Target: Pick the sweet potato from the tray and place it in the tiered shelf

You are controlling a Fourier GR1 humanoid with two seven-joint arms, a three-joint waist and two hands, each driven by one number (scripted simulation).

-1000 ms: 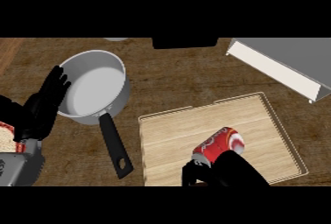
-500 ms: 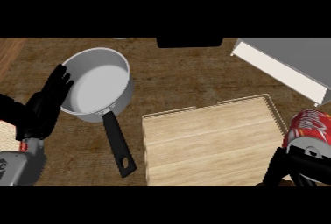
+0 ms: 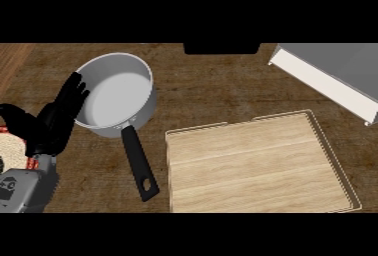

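You had a dark wooden surface under you, and on it a pale wooden tray at the lower right, its raised rim showing along the top and right edges. Nothing lay on its boards that you could see, and the sweet potato showed nowhere in the head view, so its place could not be told. Toward the upper right corner stood the tiered shelf, a grey box with a white front edge, well apart from the tray's top rim. A black block sat at the top edge of the view.

Left of the tray stood a grey saucepan with a pale inside; its black handle ran down toward the lower edge, ending just beside the tray's left side.

Your left hand rose at the far left, fingers straight and spread, released, holding nothing, their tips close against the saucepan's left wall. Your right hand did not show at all.

A small mark on the grey left forearm was too small to read.
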